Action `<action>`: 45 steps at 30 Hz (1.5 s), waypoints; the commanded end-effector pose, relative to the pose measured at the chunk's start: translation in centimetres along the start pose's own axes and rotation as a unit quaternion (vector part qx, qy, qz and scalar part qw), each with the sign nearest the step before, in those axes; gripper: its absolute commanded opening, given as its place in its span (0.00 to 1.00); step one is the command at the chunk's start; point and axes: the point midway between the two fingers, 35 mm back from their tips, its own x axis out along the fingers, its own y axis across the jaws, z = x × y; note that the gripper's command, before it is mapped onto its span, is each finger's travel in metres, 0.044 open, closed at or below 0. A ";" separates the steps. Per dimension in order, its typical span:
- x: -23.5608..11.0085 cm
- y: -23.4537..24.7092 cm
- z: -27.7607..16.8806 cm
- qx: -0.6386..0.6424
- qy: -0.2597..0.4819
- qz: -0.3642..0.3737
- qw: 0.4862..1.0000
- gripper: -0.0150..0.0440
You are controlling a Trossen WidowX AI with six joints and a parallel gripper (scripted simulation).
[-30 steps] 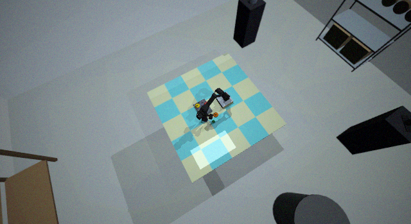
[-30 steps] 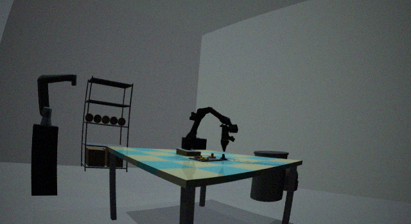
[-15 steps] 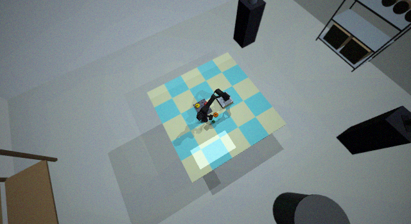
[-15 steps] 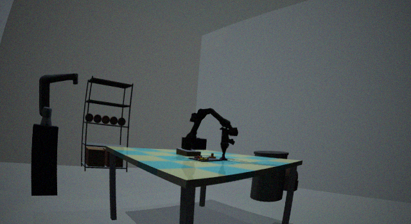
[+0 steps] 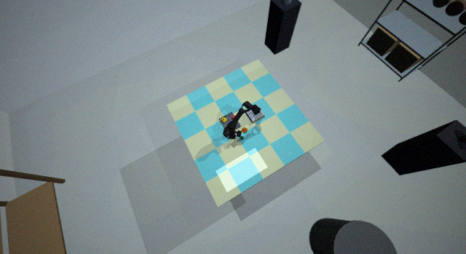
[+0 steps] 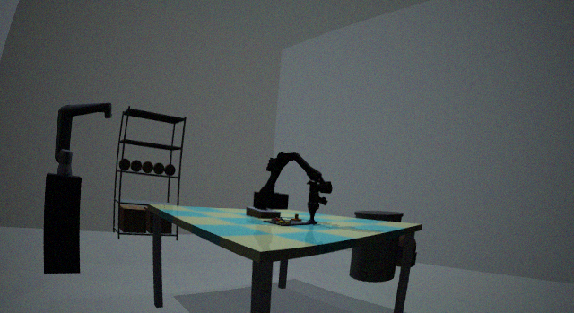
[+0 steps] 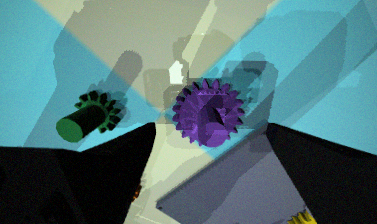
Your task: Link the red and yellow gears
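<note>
The gripper (image 6: 313,222) (image 7: 210,128) has its fingers wide apart, with nothing clamped — a purple gear (image 7: 209,112) stands on the table (image 5: 291,137) (image 6: 260,255) just beyond the gap between them. In the wrist view the grey board (image 7: 229,175) and yellow gear (image 7: 302,218) are cut off — the red gear cannot be made out there.

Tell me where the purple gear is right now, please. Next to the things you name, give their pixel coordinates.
In the wrist view, the purple toothed gear (image 7: 189,117) sits just right of centre, between the green gear (image 7: 112,111) and the grey board's (image 7: 224,182) edge.
</note>
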 end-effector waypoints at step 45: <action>-5.8 -0.3 0.5 -0.003 -0.002 0.000 1.000 0.25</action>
